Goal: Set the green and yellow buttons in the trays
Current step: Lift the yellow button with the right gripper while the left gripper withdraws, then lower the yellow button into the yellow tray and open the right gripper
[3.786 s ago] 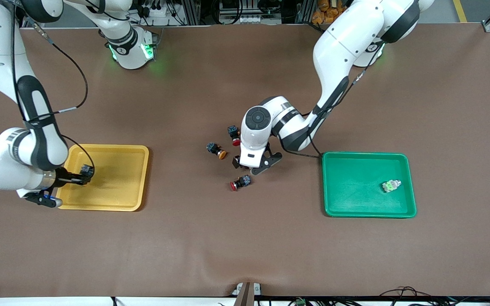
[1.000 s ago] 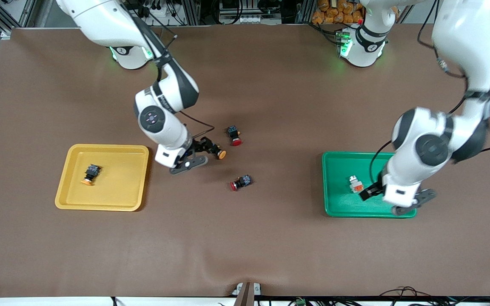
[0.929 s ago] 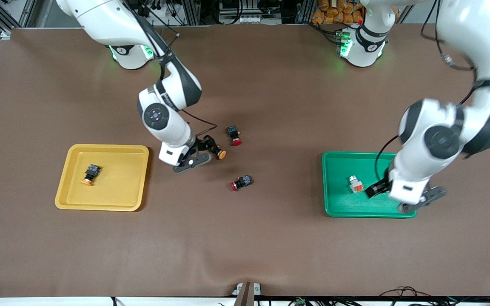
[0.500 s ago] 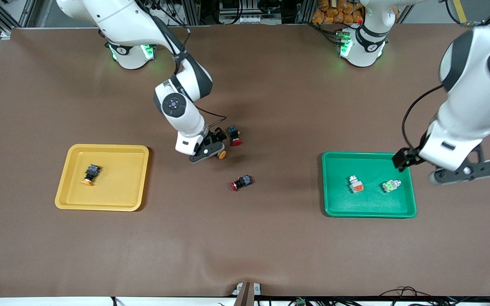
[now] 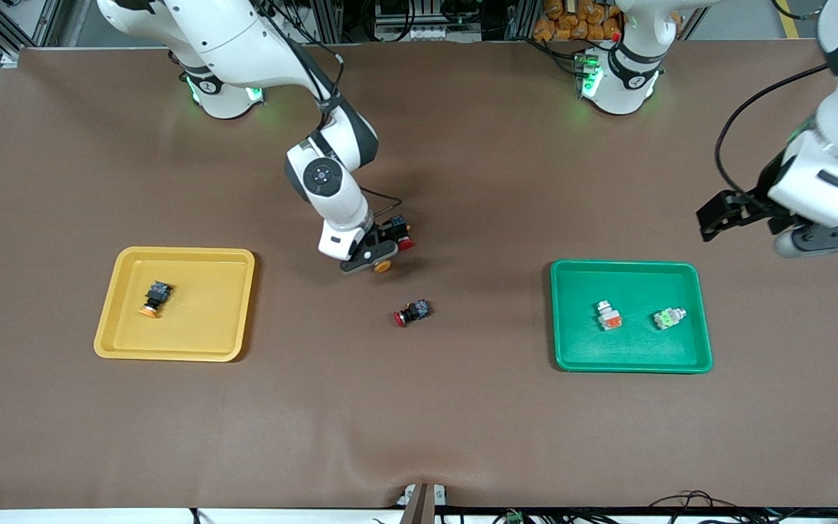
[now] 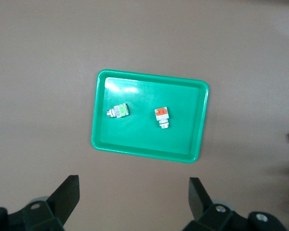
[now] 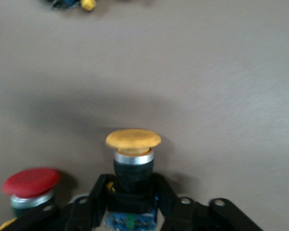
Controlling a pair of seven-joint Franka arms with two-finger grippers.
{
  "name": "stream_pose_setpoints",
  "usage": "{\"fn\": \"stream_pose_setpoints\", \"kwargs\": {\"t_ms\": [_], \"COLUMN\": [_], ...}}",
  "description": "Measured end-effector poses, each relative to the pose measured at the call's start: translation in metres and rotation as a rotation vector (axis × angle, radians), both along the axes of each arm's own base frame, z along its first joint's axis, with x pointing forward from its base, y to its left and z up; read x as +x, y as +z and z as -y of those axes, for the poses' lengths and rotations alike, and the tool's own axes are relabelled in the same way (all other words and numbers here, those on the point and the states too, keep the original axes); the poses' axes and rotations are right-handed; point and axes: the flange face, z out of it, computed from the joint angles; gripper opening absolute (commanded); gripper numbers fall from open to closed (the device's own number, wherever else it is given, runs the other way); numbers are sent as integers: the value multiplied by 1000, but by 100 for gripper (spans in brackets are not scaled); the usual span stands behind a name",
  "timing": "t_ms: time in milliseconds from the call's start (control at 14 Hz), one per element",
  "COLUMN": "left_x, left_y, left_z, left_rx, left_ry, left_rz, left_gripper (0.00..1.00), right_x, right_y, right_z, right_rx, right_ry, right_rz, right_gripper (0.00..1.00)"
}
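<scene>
My right gripper (image 5: 377,255) is down at the table's middle, shut on the black body of a button with an orange-yellow cap (image 5: 382,266). In the right wrist view the cap (image 7: 133,139) sticks out past the gripper (image 7: 132,190). The yellow tray (image 5: 175,256) holds another orange-yellow-capped button (image 5: 153,298). The green tray (image 5: 630,360) holds two grey buttons, one with an orange face (image 5: 609,316) and one with a green face (image 5: 668,318). My left gripper (image 5: 743,229) is open and empty, high over the table beside the green tray. Its wrist view (image 6: 132,195) shows the tray (image 6: 147,151) and both buttons below.
A black button with a red cap (image 5: 403,244) lies right beside my right gripper; it also shows in the right wrist view (image 7: 31,182). A second red-capped button (image 5: 410,313) lies nearer the front camera, between the two trays.
My left gripper let go of the orange-faced button in the green tray, then rose and drew away. My right gripper moved from the yellow tray to the yellow-capped button and closed on it.
</scene>
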Motion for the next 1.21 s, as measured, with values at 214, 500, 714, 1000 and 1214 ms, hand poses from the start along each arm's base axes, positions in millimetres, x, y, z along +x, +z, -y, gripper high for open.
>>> {"fn": "stream_pose_setpoints", "kwargs": {"t_ms": [214, 500, 714, 1000, 1214], "left_x": [-5, -4, -6, -33, -57], "left_y": [9, 7, 6, 10, 15], "left_z": [-1, -5, 3, 26, 25], "left_rx": [7, 9, 11, 20, -17], "left_ry": [-50, -56, -69, -98, -91], "left_rz": [10, 5, 2, -19, -40], "left_gripper": [100, 100, 100, 100, 100], "right_x": [43, 114, 147, 150, 141], "right_y": [11, 52, 97, 104, 49], "right_z": [39, 135, 257, 348, 373], "right_rx": [-2, -37, -60, -80, -101], "right_ry": [-89, -259, -400, -480, -520], "right_rz": [2, -108, -214, -259, -283], "right_gripper": [0, 0, 0, 0, 0]}}
